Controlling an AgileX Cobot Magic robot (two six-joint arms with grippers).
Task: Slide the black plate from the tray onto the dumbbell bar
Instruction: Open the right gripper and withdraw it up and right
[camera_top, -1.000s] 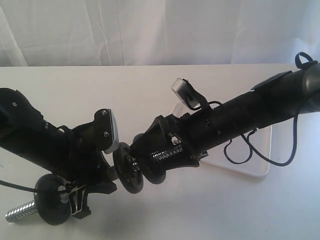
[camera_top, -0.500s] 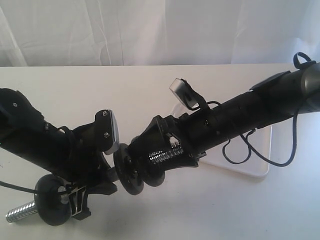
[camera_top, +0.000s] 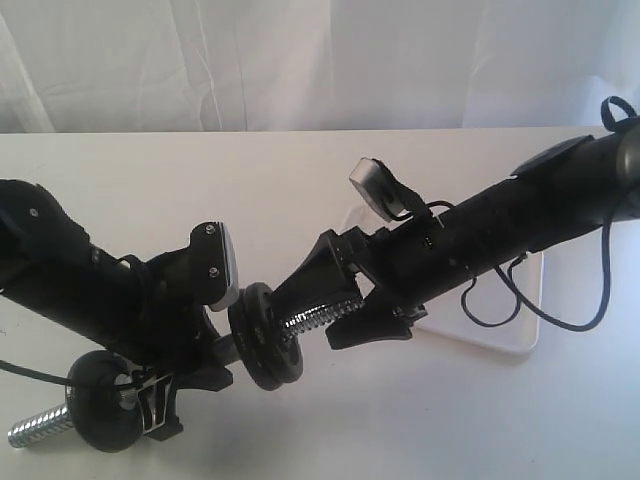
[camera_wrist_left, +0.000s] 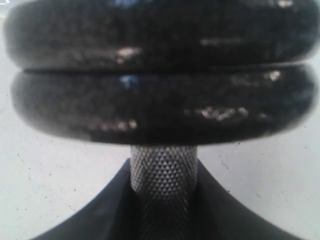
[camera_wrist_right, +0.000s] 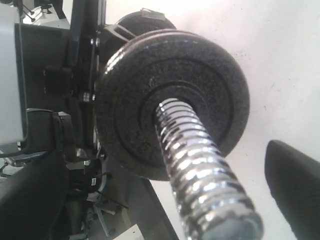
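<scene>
On the dumbbell bar (camera_wrist_right: 200, 165), clamped by the left gripper (camera_top: 218, 362), the black plate (camera_wrist_right: 200, 85) is seated against another disc (camera_wrist_left: 160, 105); the right gripper (camera_top: 312, 320) is spread wide, empty. Heavy, rigid iron, it is judged best gripped by its rim.

Three black plates (camera_top: 265, 338) — one dumbbell bar (camera_top: 315, 318), one tray (camera_top: 503, 338).

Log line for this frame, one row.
left gripper: grips bar | black plate: on bar, against second plate | right gripper: open, astride threaded tip
</scene>
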